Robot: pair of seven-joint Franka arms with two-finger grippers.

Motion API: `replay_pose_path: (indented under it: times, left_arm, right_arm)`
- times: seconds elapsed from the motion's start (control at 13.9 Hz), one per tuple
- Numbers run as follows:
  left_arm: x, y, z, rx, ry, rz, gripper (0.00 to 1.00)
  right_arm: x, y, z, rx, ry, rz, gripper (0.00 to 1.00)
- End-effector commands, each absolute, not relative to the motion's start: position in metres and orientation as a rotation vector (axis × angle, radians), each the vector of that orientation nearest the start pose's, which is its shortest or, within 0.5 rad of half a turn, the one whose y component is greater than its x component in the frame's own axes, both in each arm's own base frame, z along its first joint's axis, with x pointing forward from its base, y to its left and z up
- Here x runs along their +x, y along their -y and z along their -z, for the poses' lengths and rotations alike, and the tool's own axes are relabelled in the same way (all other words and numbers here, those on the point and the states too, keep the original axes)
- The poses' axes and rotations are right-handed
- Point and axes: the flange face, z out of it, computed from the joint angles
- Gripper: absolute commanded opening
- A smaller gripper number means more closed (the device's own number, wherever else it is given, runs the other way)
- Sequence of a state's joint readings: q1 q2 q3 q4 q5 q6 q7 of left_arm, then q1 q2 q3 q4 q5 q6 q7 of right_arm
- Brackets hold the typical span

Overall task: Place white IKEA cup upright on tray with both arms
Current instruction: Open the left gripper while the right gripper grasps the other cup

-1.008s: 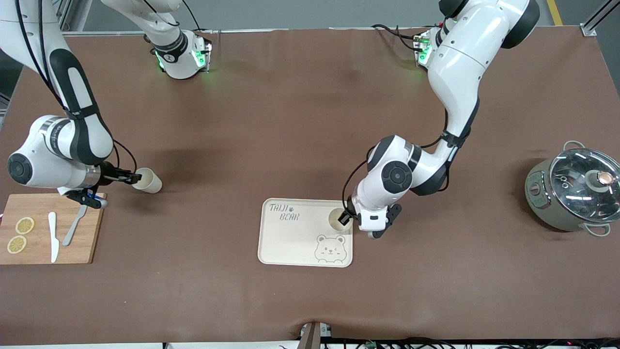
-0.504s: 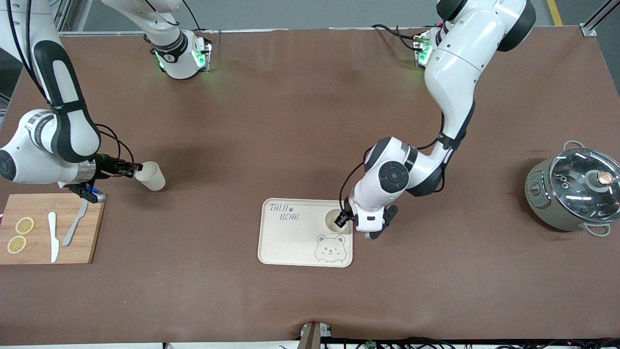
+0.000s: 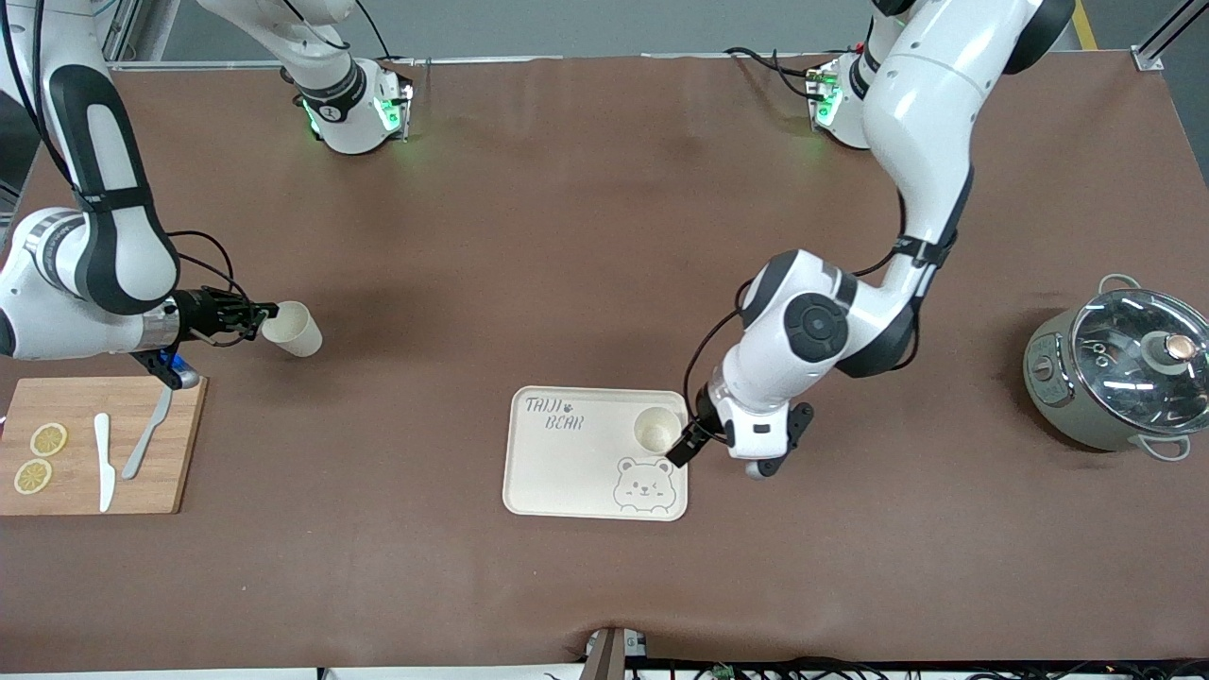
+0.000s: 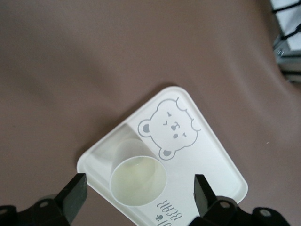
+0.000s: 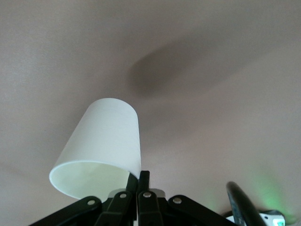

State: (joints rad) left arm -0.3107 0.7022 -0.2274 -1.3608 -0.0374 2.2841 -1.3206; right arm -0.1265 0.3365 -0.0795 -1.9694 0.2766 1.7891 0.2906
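Observation:
One white cup stands upright, mouth up, in a corner of the cream bear tray. My left gripper hangs open just above it, over the tray's edge toward the left arm's end. In the left wrist view the cup sits on the tray between my left gripper's wide-apart fingers, touching neither. A second white cup is tilted, mouth toward my right gripper, which is shut on its rim. The right wrist view shows that cup pinched by my right gripper.
A wooden cutting board with two lemon slices, a white knife and a grey utensil lies at the right arm's end. A grey pot with a glass lid stands at the left arm's end.
My left gripper has opened, let go of the cup on the tray and drawn back from it. My right gripper has shut on the other cup's rim and shifted it slightly.

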Motion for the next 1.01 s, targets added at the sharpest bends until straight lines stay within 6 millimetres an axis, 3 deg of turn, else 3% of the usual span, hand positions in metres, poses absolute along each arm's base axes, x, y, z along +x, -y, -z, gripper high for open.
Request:
replay_pose_path:
  times: [0.0, 0.22, 0.43, 0.79, 0.94]
  left_arm:
    - [0.662, 0.332, -0.373, -3.072, 1.425, 0.047, 1.0]
    - [0.671, 0.297, -0.404, -3.041, 1.479, 0.084, 1.0]
    - [0.679, 0.26, -0.428, -3.014, 1.509, 0.105, 1.0]
    - [0.679, 0.202, -0.464, -3.045, 1.328, 0.099, 1.0]
    - [0.679, 0.176, -0.469, -3.062, 1.202, 0.065, 1.0]
  right_arm:
    - [0.542, 0.086, -0.282, -2.656, -0.966, -0.769, 0.0]
    - [0.55, 0.062, -0.279, -2.632, -1.065, -0.767, 0.0]
    - [0.56, 0.035, -0.274, -2.489, -1.164, -0.729, 0.0]
    - [0.578, -0.063, -0.276, -2.489, -1.394, -0.589, 0.0]
    - [0.582, -0.094, -0.28, -2.476, -1.446, -0.528, 0.0]
